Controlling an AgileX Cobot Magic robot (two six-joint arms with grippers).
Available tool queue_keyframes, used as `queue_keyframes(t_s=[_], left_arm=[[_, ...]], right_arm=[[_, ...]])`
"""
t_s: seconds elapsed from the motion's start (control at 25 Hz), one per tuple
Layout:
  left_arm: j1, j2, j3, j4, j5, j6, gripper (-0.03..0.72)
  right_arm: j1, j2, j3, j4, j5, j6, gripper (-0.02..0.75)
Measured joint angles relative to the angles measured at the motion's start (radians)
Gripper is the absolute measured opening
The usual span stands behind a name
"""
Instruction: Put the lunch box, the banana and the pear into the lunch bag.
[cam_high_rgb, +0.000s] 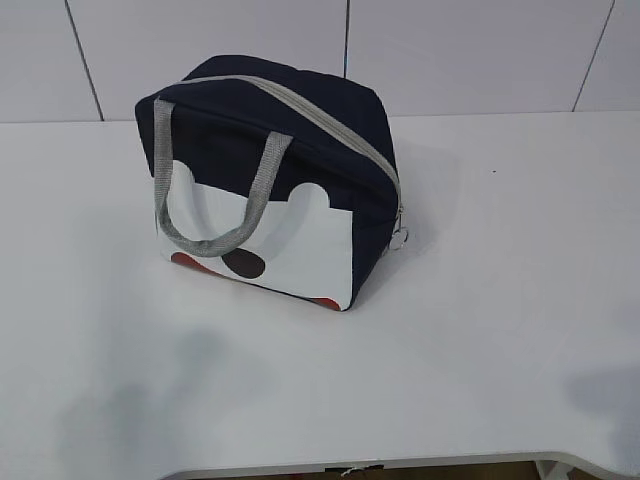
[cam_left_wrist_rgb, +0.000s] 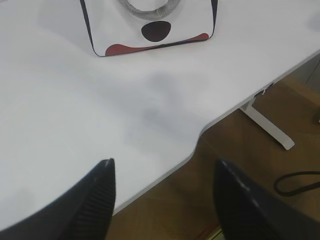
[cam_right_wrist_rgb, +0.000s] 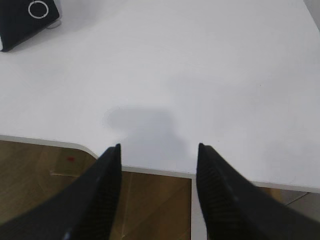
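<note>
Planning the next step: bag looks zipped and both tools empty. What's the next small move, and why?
Probably send the right tool toward the ring pull at the lunch bag's right end. The grey zipper runs closed across the top, so nothing can go in yet. Both tools, the left tool too, hang open and empty over the table edge. No lunch box, banana or pear is in view.

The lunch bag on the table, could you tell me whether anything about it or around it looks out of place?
The lunch bag stands upright on the table with its zipper closed, though it is meant to be filled. No lunch box, banana or pear shows in any view.
</note>
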Motion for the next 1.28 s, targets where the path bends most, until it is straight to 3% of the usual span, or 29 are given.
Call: queue_keyframes(t_s=[0.12, 0.24, 1.28], left_arm=[[0.0, 0.0, 0.0, 0.0, 0.0, 0.0, 0.516], [0.0, 0.0, 0.0, 0.0, 0.0, -0.001, 0.547], [0.002, 0.0, 0.0, -0.004, 0.0, -0.002, 0.489]], right_arm=[[0.0, 0.0, 0.0, 0.0, 0.0, 0.002, 0.467], [0.0, 0.0, 0.0, 0.0, 0.0, 0.002, 0.505], [0.0, 0.0, 0.0, 0.0, -0.002, 0.002, 0.507]])
